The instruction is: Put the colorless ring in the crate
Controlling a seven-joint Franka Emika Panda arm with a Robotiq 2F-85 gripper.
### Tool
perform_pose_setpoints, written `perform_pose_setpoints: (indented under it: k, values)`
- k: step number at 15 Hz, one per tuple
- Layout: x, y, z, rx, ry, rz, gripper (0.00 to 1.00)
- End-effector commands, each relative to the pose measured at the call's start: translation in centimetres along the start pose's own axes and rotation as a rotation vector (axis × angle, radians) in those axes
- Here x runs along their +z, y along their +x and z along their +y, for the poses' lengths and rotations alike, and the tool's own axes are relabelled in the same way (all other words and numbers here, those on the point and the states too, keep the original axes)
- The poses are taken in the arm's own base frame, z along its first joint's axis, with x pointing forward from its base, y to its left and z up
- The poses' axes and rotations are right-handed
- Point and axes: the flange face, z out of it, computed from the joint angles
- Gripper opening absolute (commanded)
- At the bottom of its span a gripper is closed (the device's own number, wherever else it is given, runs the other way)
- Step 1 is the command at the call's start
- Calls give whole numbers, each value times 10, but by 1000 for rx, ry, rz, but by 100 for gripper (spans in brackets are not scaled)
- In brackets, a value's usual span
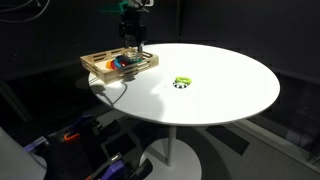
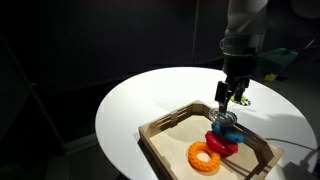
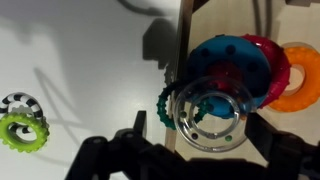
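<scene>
The colorless ring (image 3: 210,112) is see-through and glassy, and sits between the fingers of my gripper (image 3: 205,138). The gripper is open over the edge of the light-brown wooden crate (image 3: 226,18). In both exterior views the gripper (image 1: 133,48) (image 2: 227,108) hangs just above the crate (image 1: 95,68) (image 2: 165,125). The ring itself can be made out in the second of those views.
Inside the crate lie a blue ring (image 3: 225,58), a red ring (image 3: 268,62), an orange ring (image 3: 303,78) and a teal ring (image 3: 164,100). A green ring (image 3: 22,131) (image 1: 182,82) lies on the white round table (image 1: 230,90) by a black-and-white striped ring (image 3: 20,103).
</scene>
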Motion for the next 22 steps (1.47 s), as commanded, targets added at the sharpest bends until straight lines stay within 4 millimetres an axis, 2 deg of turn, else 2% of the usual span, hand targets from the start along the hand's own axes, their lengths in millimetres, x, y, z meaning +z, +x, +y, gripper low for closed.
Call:
perform_pose_setpoints:
  k: [1,7,12,18,22]
  values:
    - [-24,1,21,44,41,2,100]
    - [-63,8,71,160,44,10,100]
    - [-102,2,109,206,53,-24,100]
    - [-150,-17,140,202,55,-60,100]
    - [-178,-31,153,220,47,-64,100]
